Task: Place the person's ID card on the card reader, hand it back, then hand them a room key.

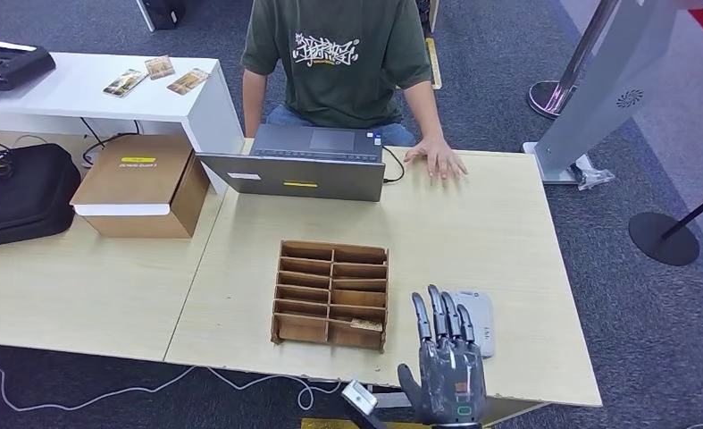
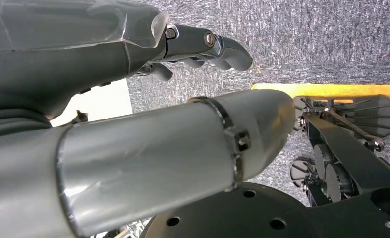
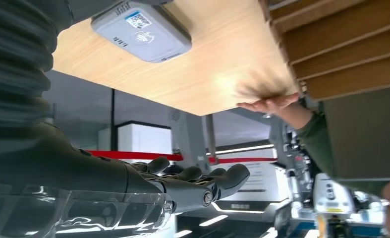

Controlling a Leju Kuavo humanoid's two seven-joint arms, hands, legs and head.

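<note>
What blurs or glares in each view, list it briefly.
Head view: evenly lit and sharp, soft glare on the table. Left wrist view: the left hand looms close with soft highlights. Right wrist view: glare on the tabletop beside the card reader; the person's hand is motion-blurred.

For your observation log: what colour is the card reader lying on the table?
Light grey; the card reader shows best in the right wrist view.

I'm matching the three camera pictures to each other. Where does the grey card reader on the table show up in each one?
Head view: the card reader lies flat near the table's front edge, partly behind the right hand.
Right wrist view: card reader at the top, on the light wood.
Left wrist view: not in it.
Shared landmark: the wooden slotted organizer, also in the right wrist view.
</note>
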